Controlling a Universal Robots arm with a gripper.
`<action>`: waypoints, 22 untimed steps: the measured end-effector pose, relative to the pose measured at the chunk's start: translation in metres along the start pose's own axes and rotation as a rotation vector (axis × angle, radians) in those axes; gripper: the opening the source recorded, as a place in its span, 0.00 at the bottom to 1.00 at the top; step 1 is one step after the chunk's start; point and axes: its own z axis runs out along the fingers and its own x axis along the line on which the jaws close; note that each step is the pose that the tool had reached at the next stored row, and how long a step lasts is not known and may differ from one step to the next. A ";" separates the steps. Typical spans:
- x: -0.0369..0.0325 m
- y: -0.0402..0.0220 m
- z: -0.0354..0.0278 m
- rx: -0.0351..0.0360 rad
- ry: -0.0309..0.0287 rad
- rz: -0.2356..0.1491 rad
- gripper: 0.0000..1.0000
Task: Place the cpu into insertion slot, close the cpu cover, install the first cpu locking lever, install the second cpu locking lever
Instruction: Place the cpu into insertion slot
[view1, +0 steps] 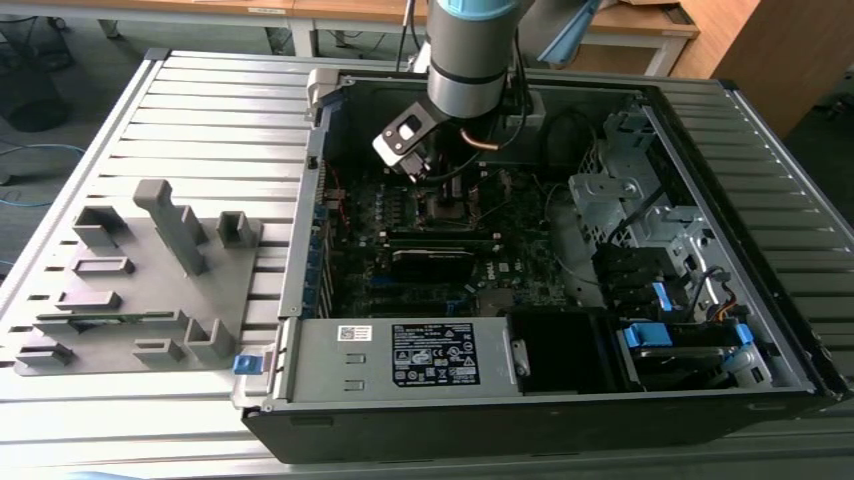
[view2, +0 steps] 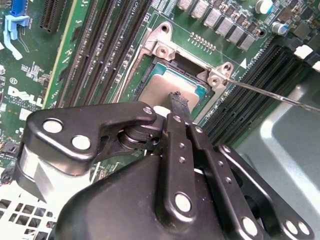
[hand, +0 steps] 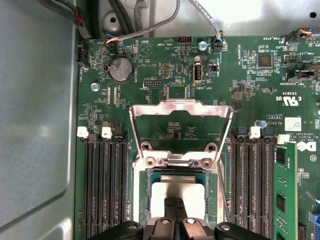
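First wrist view: the gripper (hand: 173, 201), jaws closed and empty, hangs directly over the cpu (hand: 177, 189) inside the insertion slot (hand: 143, 192) (cpu cover (hand: 150, 106) upright).

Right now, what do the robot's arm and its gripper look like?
The arm is a silver-grey cylinder with a light blue band at its upper end; a small silver and black block is mounted near its wrist. In the second wrist view, the gripper is matt black, built of flat link bars joined by round silver pins, and narrows to a slim tip.
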 end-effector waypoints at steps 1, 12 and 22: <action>-0.0001 -0.0001 0.0001 0.0001 -0.0002 0.000 0.11; -0.0002 -0.0001 0.0032 0.0001 -0.0001 0.000 0.11; -0.0001 0.0000 0.0032 -0.0009 0.0013 0.000 0.11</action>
